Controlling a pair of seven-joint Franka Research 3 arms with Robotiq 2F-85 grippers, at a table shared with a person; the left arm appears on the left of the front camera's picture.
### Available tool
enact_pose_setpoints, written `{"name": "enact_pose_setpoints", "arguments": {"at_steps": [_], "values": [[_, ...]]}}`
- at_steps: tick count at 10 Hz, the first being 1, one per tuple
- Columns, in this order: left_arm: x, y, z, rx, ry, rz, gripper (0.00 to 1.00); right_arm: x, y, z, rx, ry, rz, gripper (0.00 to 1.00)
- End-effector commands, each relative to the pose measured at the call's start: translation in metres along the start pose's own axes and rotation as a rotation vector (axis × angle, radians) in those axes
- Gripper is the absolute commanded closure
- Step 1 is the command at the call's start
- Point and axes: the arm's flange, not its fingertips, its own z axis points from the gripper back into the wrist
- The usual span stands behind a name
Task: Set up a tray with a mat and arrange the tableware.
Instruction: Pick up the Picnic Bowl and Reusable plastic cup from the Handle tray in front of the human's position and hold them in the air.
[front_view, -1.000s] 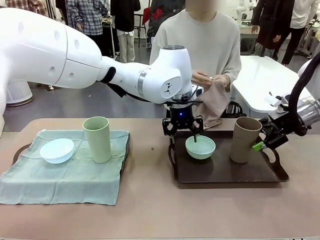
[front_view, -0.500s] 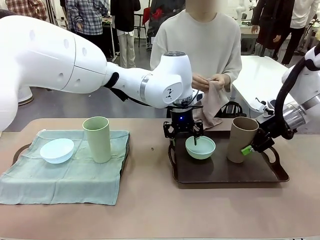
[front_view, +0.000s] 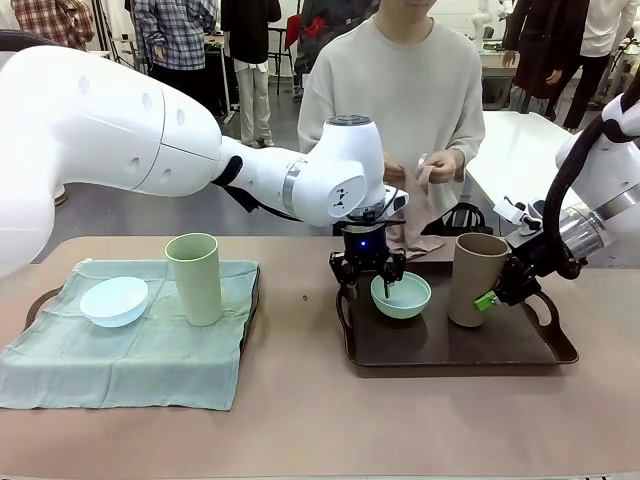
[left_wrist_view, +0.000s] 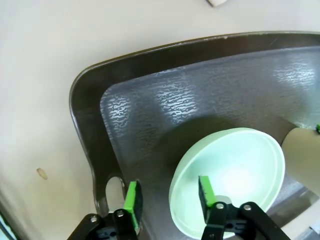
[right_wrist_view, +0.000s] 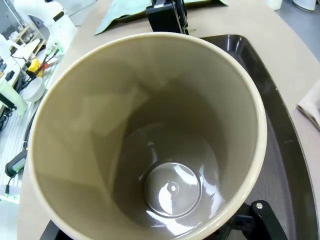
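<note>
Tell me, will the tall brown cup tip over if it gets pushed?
Probably tippy: the brown cup is tall and narrow, and it stands upright on the tray right now. It is likely light, since it looks empty inside. Its shiny inner wall hints that it may be a bit slippery.

Left arm (front_view: 150, 130) stretched in from left across middle, wrist pointing straight down near tray's (front_view: 450, 352) far-left corner. Left gripper (front_view: 367, 282) low, fingers apart, one pad inside mint bowl (front_view: 408, 296), other outside rim, not touching. Right arm (front_view: 600, 190) bent in over tray's right edge; right gripper (front_view: 492, 296) clamped low on upright tan tumbler (front_view: 472, 270).
</note>
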Motion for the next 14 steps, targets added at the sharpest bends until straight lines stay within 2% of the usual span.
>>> {"name": "enact_pose_setpoints", "arguments": {"at_steps": [1,2,3,4,5,7,8,10,14], "values": [[0.003,-0.002,0.004,-0.003,-0.022,-0.012,1.00,-0.005,-0.002,-0.003,0.015,-0.002,0.009,1.00],[0.003,-0.002,0.005,0.001,-0.020,-0.010,1.00,-0.005,-0.002,-0.003,0.015,-0.004,0.005,1.00],[0.003,-0.003,0.005,0.005,-0.020,-0.004,0.94,-0.006,-0.002,-0.003,0.014,-0.005,0.006,0.76],[0.003,-0.003,0.006,0.008,-0.020,-0.004,1.00,-0.006,-0.002,-0.002,0.013,-0.005,0.005,0.77],[0.003,-0.003,0.006,0.011,-0.021,-0.004,1.00,-0.007,-0.002,-0.002,0.011,-0.003,0.004,1.00],[0.001,-0.002,0.009,0.029,-0.019,0.002,1.00,-0.009,-0.005,0.005,-0.007,-0.013,-0.013,1.00],[0.000,0.000,0.013,0.039,-0.022,0.007,1.00,-0.006,-0.005,0.010,-0.030,-0.012,-0.044,0.77],[-0.013,0.001,0.042,0.037,-0.026,0.027,1.00,0.013,0.011,0.035,-0.073,-0.025,-0.081,0.78],[-0.031,0.006,0.146,0.052,-0.169,0.012,1.00,0.099,0.101,0.115,-0.154,-0.034,0.018,0.78]]}}
